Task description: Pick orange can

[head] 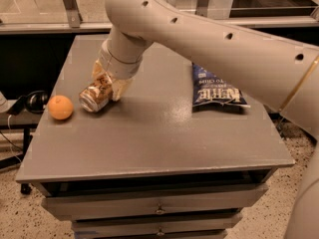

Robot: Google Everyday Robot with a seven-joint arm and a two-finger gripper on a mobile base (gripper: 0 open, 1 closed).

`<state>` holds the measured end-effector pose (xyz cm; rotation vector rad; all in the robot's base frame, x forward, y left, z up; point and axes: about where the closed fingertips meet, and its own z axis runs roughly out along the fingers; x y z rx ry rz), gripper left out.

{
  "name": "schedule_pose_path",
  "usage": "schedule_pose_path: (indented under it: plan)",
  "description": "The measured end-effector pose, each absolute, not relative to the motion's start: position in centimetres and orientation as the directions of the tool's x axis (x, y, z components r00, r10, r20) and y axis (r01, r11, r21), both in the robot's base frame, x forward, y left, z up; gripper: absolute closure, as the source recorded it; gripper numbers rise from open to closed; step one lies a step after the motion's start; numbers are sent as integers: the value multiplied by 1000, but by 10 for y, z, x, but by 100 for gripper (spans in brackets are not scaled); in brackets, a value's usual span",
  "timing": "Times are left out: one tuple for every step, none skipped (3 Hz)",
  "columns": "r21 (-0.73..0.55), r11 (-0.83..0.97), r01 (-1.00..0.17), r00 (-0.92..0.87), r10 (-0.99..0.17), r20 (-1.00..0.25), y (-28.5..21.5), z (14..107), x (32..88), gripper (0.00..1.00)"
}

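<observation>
The orange can (92,98) lies on its side on the grey table (164,138), left of the middle, with its silver end facing front-left. My gripper (108,83) comes down from the big white arm and straddles the can's rear half. One cream finger (99,71) sits on the can's far side and the other on its near right side. The jaws are still closing around the can, which still rests at table level.
A round orange fruit (61,107) sits near the table's left edge, close to the can. A dark blue chip bag (217,87) lies flat at the right. Black headphones (31,101) rest off the table to the left. Drawers are below the front edge.
</observation>
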<state>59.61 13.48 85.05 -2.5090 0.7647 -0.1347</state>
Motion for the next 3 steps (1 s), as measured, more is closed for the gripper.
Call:
schedule_pose_path:
  plan:
    - [-504, -693, -515, 810, -586, -21, 124, 882, 604, 87]
    - [-520, -633, -574, 748, -664, -17, 97, 924, 612, 100]
    - [-540, -474, -696, 611, -786, -97, 51, 966, 627, 100]
